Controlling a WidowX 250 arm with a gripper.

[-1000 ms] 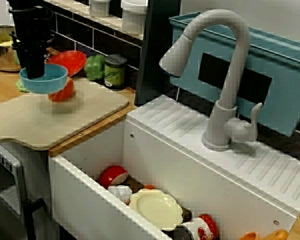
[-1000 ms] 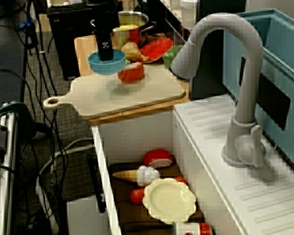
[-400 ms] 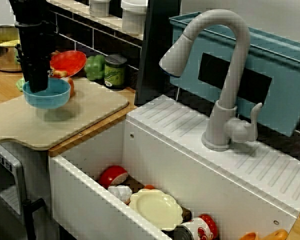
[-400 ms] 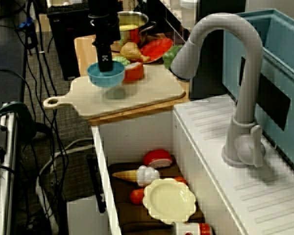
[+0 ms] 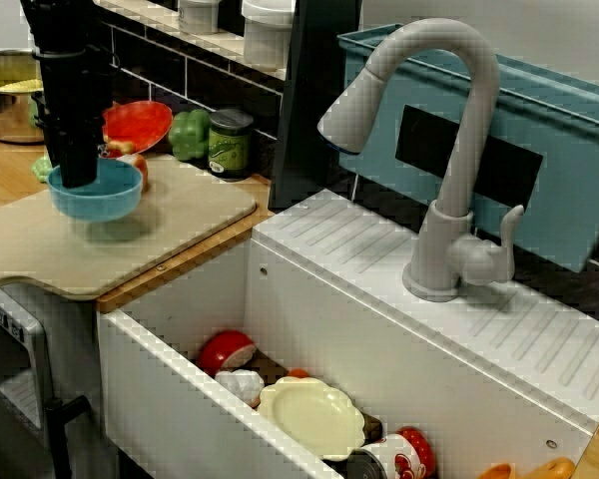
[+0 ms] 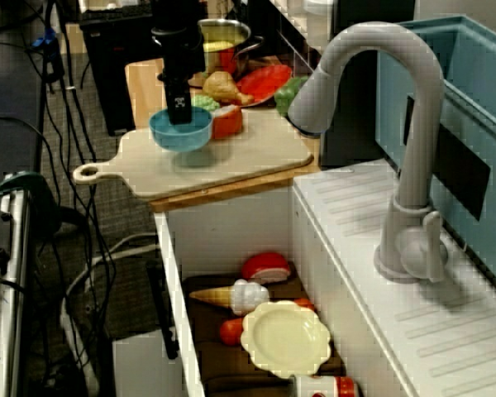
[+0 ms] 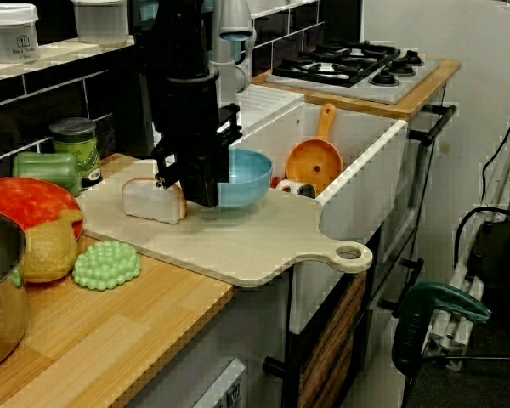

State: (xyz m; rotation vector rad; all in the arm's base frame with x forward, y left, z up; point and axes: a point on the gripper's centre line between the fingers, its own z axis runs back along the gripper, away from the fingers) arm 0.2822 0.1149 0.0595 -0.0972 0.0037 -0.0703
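Blue bowl (image 5: 100, 195) hangs low over the wooden cutting board (image 5: 190, 215), just beside a red toy food piece (image 6: 225, 122). The gripper (image 5: 77, 178) clamps only one side of its rim, so a level and slow motion seems wise.

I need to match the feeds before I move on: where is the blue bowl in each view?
View facing the faucet: the blue bowl is at far left, over the cutting board.
View along the sink: the bowl is upper left of centre, over the board.
View from the counter toward the stove: the bowl is at centre, at the board's far edge by the sink.
Shared landmark: the cutting board.
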